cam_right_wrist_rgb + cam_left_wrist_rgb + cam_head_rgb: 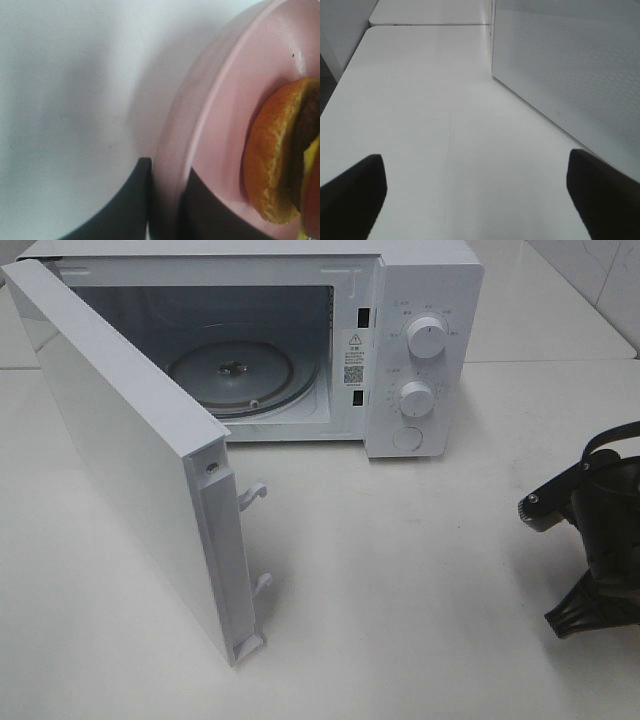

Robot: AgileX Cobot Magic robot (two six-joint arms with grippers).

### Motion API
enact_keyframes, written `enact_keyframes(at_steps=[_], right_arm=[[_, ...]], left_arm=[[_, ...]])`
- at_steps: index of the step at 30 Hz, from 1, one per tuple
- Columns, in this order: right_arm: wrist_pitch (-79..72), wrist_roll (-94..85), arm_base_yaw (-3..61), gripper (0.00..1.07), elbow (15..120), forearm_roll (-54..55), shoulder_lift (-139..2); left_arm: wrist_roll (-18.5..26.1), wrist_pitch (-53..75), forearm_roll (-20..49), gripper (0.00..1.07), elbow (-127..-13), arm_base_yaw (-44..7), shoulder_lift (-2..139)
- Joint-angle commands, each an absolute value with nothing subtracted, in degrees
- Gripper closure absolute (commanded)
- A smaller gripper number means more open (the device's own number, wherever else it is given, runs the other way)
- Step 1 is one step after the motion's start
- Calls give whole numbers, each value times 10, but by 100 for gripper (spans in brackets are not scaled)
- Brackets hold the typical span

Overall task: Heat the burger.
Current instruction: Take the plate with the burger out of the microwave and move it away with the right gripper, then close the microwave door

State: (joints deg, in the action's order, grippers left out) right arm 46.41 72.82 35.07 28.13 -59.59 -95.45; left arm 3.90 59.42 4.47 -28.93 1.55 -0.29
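The burger [280,160], with a golden-brown bun, dark patty and yellow cheese, lies on a round pink plate [225,100] in the right wrist view. My right gripper [167,175] is shut on the plate's rim, one dark finger [125,205] outside it and one inside. In the exterior high view only the black right arm [600,540] shows at the right edge; plate and burger are out of that frame. My left gripper [475,195] is open over bare table, nothing between its fingers [350,195].
The white microwave [420,300] stands at the back with its door [120,460] swung wide open toward the front left. Its glass turntable [240,375] holds nothing. The door panel [570,65] stands close beside the left gripper. White table [400,590] lies in front.
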Motion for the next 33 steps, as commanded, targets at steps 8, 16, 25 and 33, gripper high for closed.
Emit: enact_keyframes(at_steps=[8,16,25,33], right_arm=[[462,787,325,101,284,-645,-1035],[451,800,322,83,284,-650,-1046],[452,754,324,59,299,-596,-1028],[451,627,324,58,343,-509,-948]], left_arm=[[41,592,46,17,-289,17,-13],[41,592,46,17,-289,17,-13],[41,592,46,17,-289,17,-13],[41,592,46,17,-289,17,-13]])
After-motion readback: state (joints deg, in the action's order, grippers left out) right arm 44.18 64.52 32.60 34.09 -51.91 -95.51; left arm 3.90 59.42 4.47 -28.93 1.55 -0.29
